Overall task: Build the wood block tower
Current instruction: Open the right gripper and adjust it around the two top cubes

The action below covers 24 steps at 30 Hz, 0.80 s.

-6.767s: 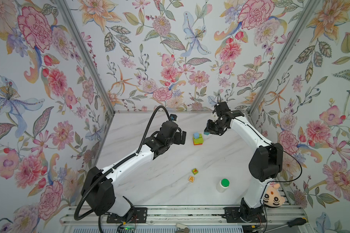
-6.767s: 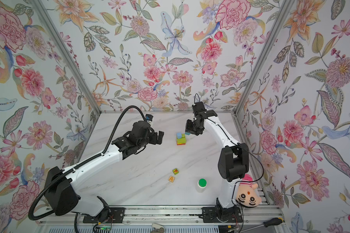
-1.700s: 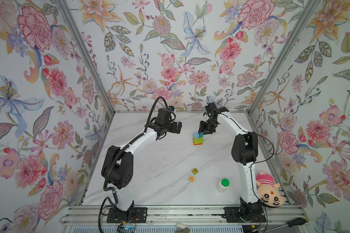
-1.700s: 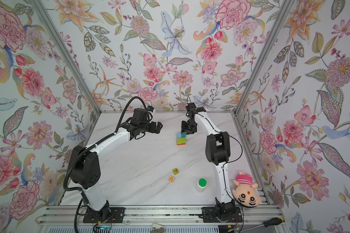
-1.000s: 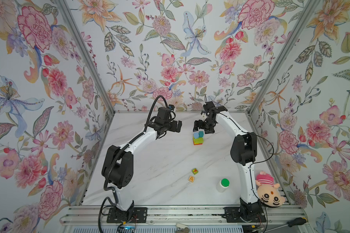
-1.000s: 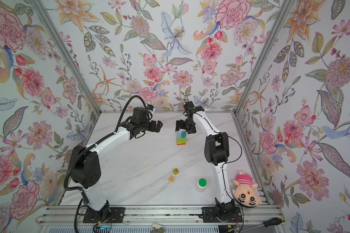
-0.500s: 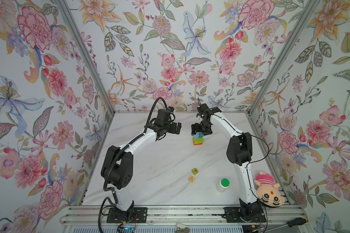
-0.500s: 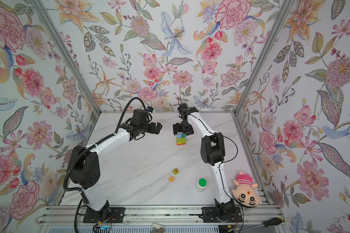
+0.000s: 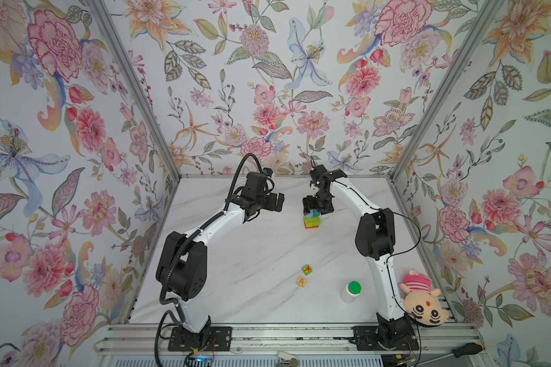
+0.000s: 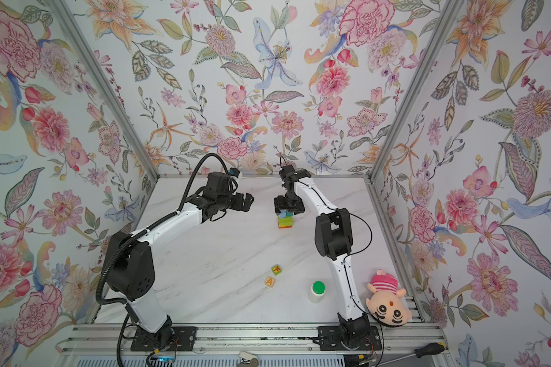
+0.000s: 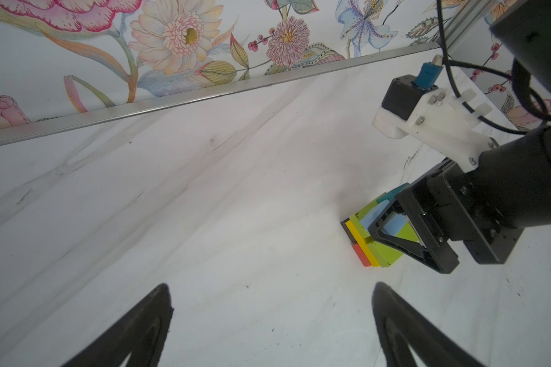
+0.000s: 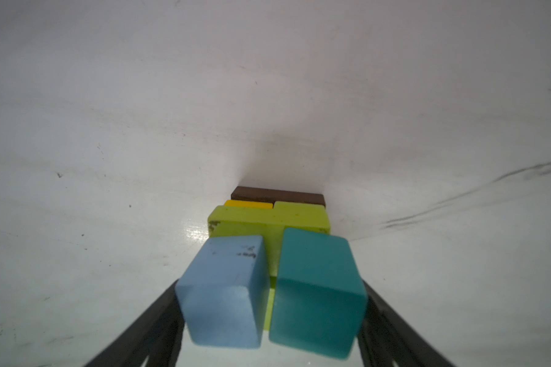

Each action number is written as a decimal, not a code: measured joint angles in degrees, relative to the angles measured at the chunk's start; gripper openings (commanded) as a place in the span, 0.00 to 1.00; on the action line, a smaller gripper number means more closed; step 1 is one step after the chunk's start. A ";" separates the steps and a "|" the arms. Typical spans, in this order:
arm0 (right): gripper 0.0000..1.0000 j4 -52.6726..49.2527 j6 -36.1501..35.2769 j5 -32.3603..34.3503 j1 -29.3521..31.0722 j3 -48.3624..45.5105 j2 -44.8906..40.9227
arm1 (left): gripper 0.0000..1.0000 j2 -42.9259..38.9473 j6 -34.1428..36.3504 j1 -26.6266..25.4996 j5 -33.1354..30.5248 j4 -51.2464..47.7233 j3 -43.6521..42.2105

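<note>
Right claw point(image 12: 269, 286) straddles both blue cubes point(image 12: 223, 292) atop the tower point(image 12: 268, 219).

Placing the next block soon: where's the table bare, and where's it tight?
Bare: the table between the tower and the green cube and A cube; also the near strip between the left arm and those cubes. Tight: the tower top, under the right gripper; the bottle corner.

From above my right tool point(image 9: 316, 209) sits over the small multicoloured wood block tower point(image 9: 311, 224), hiding most of its top cubes. On the wrist cam my tool's black fingers point(image 12: 147, 332) run off the frame, can't tell if they touch the light-blue wooden cube point(image 12: 223, 295). Loose green cube point(image 9: 306, 269): red mark unreadable.
</note>
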 measured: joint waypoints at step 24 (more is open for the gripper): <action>0.60 -1.29 0.26 0.81 0.00 4.61 1.18 | 0.99 0.02 0.24 1.62 0.37 -0.02 0.02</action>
